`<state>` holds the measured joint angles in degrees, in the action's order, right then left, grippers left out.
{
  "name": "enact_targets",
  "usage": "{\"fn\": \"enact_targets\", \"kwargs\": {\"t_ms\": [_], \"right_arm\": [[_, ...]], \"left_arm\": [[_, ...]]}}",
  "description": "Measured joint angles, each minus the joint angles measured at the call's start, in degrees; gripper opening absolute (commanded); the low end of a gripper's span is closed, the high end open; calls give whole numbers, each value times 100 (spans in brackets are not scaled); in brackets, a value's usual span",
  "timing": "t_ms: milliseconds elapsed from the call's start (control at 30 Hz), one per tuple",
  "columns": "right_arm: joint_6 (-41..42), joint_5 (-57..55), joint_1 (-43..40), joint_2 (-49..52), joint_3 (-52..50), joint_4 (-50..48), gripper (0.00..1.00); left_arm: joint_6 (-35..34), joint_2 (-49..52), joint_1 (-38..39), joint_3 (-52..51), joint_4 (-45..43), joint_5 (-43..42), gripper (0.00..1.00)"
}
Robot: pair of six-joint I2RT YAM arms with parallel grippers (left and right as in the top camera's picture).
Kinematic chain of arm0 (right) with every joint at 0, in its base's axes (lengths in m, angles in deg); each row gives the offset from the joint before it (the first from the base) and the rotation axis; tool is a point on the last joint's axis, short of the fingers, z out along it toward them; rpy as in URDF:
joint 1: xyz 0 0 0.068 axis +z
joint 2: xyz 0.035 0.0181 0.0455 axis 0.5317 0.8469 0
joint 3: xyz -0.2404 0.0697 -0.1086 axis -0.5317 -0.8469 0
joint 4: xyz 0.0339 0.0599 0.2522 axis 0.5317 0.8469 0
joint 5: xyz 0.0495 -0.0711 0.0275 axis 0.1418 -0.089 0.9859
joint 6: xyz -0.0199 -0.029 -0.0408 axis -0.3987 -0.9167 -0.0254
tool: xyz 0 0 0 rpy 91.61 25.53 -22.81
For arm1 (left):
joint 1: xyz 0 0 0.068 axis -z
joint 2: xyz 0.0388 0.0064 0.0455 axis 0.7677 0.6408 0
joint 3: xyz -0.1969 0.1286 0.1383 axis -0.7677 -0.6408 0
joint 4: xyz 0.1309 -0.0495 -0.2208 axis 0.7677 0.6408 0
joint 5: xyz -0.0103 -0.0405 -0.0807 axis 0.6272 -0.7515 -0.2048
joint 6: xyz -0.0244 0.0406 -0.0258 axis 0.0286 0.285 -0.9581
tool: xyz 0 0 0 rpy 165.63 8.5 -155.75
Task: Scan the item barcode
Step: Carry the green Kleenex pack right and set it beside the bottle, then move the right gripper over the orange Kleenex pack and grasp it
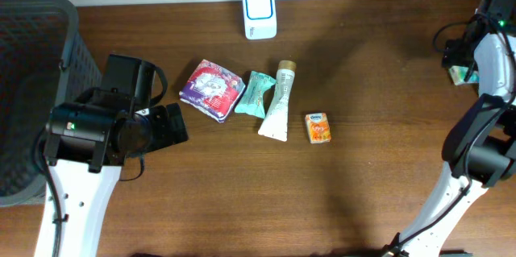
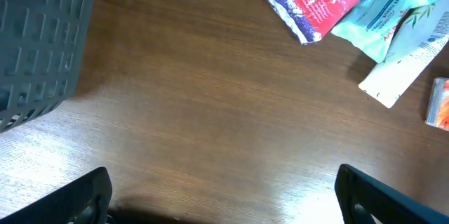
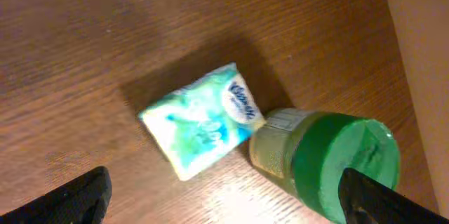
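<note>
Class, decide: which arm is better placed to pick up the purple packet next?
Left. The left hand, open, sits beside the purple packet; the right hand hovers far off over a tissue pack.

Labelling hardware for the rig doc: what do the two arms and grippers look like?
Both have white tubular links and bulky black joint housings. Left arm carries a thin black cable along its white link and a small green-and-red mark on a black housing. Right arm has black cables looped near its wrist. Left gripper and right gripper show dark, blunt fingers.

Left pincer [image 2: 223, 197] spread wide, right pincer [image 3: 226, 199] likewise
</note>
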<state>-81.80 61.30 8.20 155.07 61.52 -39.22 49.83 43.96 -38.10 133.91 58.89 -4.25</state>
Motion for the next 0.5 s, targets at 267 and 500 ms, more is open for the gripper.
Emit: {"fn": "enact_targets", "kwargs": {"t_ms": [267,500], "right_arm": [[184,4557,1665,-323,4,2455,99],[776,3757,3626,-345,-584,3748,99]], "left_arm": [[0,0,0,0,-13,2,99],[0,0,0,0,0,0,99]]}}
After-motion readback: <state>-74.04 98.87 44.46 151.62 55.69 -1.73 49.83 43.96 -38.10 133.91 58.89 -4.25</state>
